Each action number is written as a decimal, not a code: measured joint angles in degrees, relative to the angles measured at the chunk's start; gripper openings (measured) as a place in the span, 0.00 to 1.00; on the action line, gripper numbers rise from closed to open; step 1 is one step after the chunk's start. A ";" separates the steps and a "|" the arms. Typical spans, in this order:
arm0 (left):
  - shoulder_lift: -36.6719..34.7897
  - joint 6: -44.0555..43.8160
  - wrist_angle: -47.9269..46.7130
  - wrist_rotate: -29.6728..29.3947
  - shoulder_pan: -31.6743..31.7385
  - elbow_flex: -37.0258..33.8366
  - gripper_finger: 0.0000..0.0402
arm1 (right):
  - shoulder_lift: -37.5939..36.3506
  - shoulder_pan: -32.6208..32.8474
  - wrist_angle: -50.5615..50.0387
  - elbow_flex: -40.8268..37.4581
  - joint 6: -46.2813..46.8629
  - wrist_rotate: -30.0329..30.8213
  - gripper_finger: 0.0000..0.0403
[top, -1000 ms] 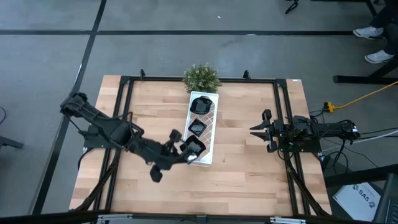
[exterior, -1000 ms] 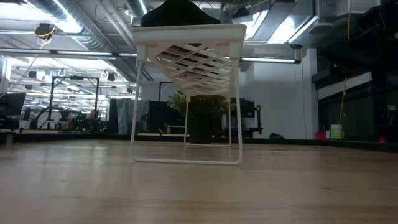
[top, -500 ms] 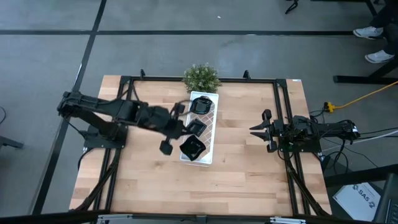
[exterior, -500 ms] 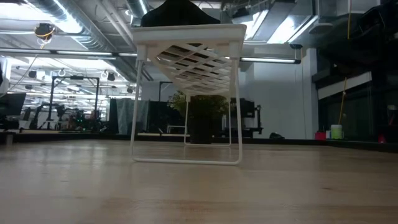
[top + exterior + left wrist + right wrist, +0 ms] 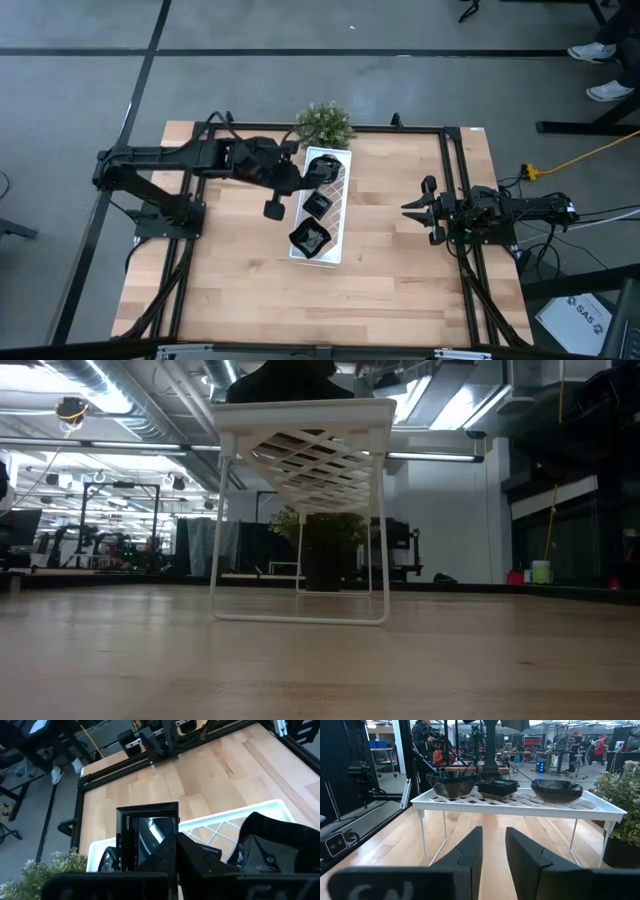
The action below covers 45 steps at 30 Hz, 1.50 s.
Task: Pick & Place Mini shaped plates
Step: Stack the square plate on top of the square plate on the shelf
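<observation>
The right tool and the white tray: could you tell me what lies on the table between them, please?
Nothing: in the high view only bare wooden table lies between the right tool and the white tray. The right wrist view agrees.

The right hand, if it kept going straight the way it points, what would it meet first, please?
Probably the white tray: the right hand faces its long side across bare table, its fingers about level with the stack of square plates. Depth is hard to judge.

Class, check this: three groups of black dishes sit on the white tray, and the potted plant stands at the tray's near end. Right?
Wrong on one point: the high view shows the potted plant at the far end of the white tray. Three groups of black dishes do sit on it.
</observation>
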 joint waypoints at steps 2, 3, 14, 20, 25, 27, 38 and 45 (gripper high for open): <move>0.00 0.00 0.00 0.11 0.73 0.00 0.00 | 0.01 0.00 0.01 0.00 0.01 0.00 0.21; 0.00 0.08 0.00 0.18 1.09 0.00 0.00 | 0.01 -0.01 0.01 0.00 0.02 0.00 0.21; 0.00 0.44 -0.01 0.21 4.35 0.00 0.00 | 0.02 0.00 0.01 0.00 0.00 0.00 0.21; 0.00 0.44 0.00 1.36 6.16 0.00 0.00 | 0.02 0.00 0.02 0.00 0.00 0.00 0.21; 0.70 0.44 -0.09 5.56 7.35 0.00 0.00 | 0.01 -0.01 0.00 0.00 0.00 0.00 0.21; 1.49 0.44 -0.70 6.19 7.57 0.00 0.00 | 0.02 0.00 0.02 0.00 0.00 0.00 0.21; 7.95 0.35 -1.33 5.33 2.68 0.00 0.00 | 0.02 -0.01 0.00 0.00 0.00 0.00 0.21; 8.59 -0.16 -2.89 -0.17 -2.07 0.00 0.00 | 0.02 -0.01 0.02 0.00 0.02 0.00 0.21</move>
